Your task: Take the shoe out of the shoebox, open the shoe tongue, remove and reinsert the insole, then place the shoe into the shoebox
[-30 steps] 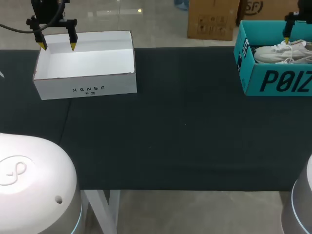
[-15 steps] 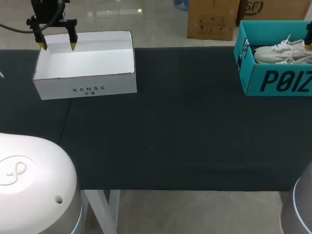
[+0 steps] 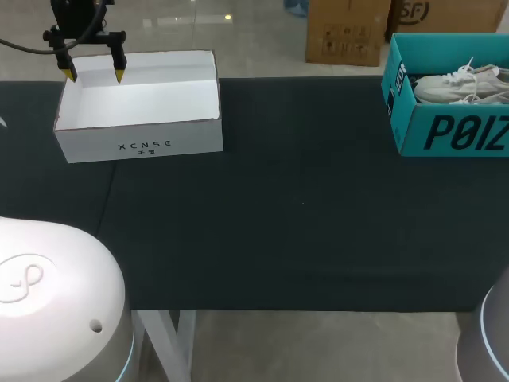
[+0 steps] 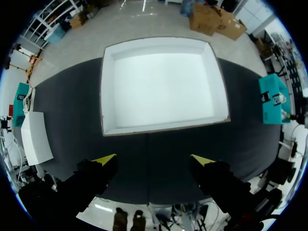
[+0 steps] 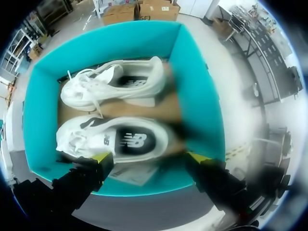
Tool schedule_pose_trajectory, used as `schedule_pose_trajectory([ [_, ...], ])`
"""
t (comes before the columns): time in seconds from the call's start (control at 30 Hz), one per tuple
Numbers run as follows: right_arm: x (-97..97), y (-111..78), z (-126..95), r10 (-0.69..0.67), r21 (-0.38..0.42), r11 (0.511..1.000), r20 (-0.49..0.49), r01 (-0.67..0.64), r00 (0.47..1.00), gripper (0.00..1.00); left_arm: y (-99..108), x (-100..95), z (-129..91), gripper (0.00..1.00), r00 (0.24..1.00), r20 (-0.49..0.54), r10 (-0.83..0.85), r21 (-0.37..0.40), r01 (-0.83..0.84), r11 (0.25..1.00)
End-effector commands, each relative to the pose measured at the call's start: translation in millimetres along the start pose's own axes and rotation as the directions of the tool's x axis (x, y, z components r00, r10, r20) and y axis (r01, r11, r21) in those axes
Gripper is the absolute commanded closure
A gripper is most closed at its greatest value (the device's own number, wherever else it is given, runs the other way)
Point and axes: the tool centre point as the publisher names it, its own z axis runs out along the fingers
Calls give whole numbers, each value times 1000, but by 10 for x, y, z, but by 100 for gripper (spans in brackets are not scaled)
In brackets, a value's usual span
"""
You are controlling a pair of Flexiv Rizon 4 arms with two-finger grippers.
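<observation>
Only wrist view shows right claw (image 5: 150, 157) over shoebox (image 5: 193, 86).

My right claw (image 5: 149, 158) drops out of the head view. A second ago one of its yellow tips hung over the white shoes (image 3: 455, 84) in the teal shoebox (image 3: 445, 135). Half a second ago only a sliver of it showed at that view's right edge, and now none of it shows there. It has slid off to the right. The right wrist view has it above the shoebox, fingers spread wide.
</observation>
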Motion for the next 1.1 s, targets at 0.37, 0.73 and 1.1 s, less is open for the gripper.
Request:
schedule_pose_trajectory([
  [0.37, -196, 185, 330, -102, 27, 994, -29, 102, 994, 0, -4, -2, 6, 0, 1000, 0, 0, 0, 0, 1000],
  [0.73, -253, 157, 582, -144, 46, 988, -35, 146, 989, 0, -4, -2, 6, 0, 1000, 0, 0, 0, 0, 1000],
  [1.1, -241, 162, 719, -168, 31, 985, -30, 169, 985, 100, -4, -2, 6, 0, 1000, 0, 0, 0, 0, 1000],
])
